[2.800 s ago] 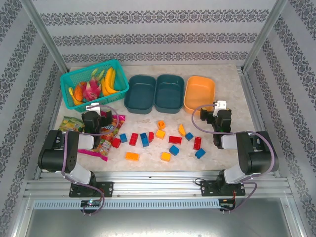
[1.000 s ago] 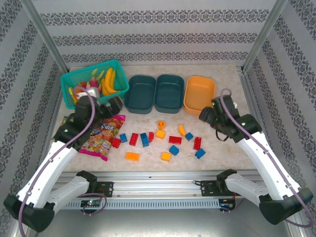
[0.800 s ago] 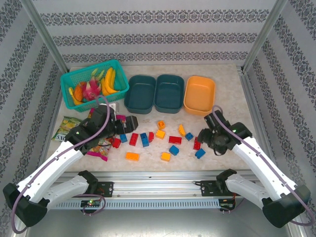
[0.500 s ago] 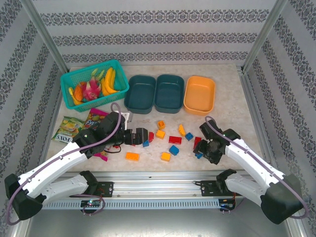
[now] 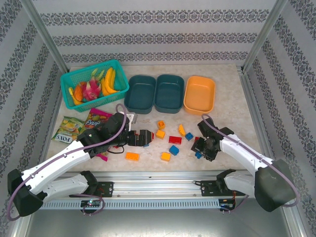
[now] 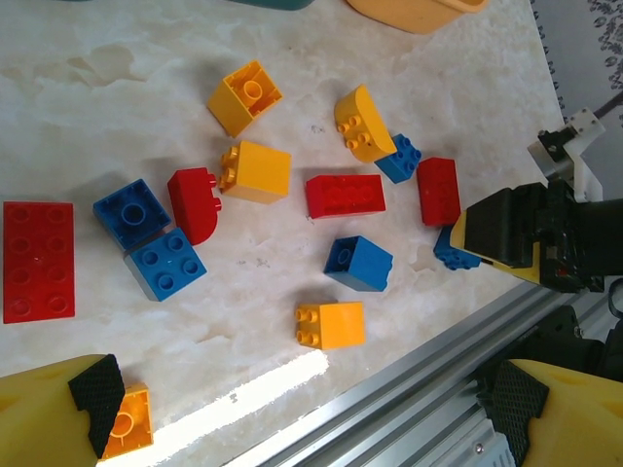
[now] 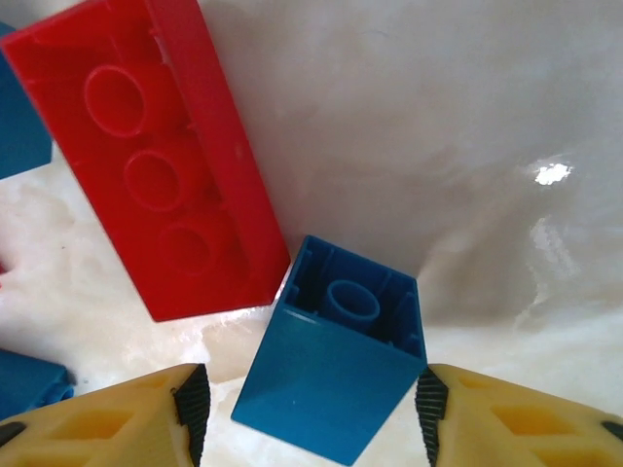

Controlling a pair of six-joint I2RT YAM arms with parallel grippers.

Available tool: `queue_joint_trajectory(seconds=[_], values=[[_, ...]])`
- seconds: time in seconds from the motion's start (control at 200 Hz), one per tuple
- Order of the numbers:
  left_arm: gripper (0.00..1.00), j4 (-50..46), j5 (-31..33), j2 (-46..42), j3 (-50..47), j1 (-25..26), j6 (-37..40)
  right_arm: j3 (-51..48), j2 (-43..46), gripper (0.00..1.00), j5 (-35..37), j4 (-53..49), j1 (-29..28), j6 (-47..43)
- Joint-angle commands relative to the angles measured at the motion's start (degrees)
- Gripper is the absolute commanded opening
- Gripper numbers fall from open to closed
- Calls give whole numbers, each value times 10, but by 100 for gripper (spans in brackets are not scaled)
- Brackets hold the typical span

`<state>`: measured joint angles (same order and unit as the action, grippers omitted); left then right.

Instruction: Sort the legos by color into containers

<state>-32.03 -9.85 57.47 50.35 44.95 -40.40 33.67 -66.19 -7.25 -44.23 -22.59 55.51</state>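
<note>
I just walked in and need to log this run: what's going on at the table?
Two robot arms are sorting lego bricks by colour. The right gripper is down at the table, open fingers either side of a blue brick lying on its side beside a red brick; no grip yet. The left gripper hovers wide open over the bricks in the middle. The two teal tubs and the orange tub hold no bricks.

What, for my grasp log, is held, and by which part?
Nothing held yet: right end effector straddles a blue brick at its sides, one pad not touching; left end effector open, empty.
</note>
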Motion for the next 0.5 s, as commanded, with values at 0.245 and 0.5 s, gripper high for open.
queue_joint_trajectory(seconds=[0.245, 0.5], values=[[100, 17, -19, -1, -3, 9, 6, 9, -48, 49, 10, 3, 9, -6], [100, 23, -19, -1, -6, 9, 3, 17, -51, 29, 33, -19, 2, -28]])
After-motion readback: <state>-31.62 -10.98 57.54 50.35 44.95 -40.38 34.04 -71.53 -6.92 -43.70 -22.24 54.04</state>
